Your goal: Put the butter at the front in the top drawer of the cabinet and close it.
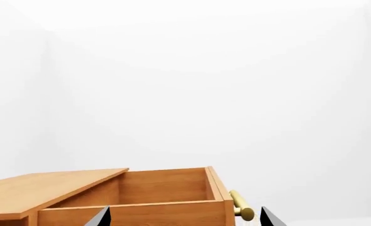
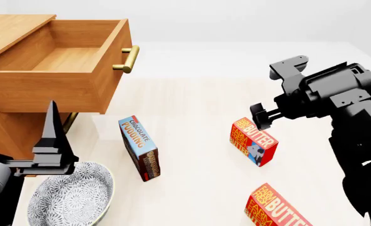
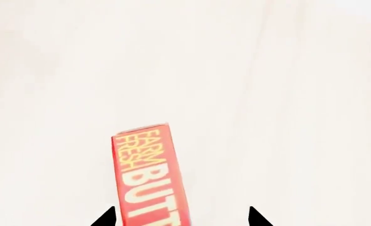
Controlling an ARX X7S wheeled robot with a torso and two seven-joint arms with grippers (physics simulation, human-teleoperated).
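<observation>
Currently the right gripper (image 3: 180, 217) hangs w/ jaws apart over the butter (image 2: 253, 141), tips either side of the box top, nothing clamped yet. That box stands on the floor, well out from the cabinet (image 2: 12, 125), right of the chocolate pudding box (image 2: 140, 148); a 2nd identical butter box (image 2: 275, 208) sits nearer the robot. Top drawer (image 2: 60, 56) is pulled out, empty as far as visible. Left gripper (image 2: 50, 141) is parted too, beside the cabinet, above the bowl (image 2: 69, 197). Risks: the box sits off-centre between the tips, so closing could tip it or pinch a corner; or it's the wrong one of the 2 boxes.

Matt light wood cabinet (image 2: 10, 122) (shiny brass handle (image 2: 128, 59)), glossy printed-card butter (image 2: 253, 141).
</observation>
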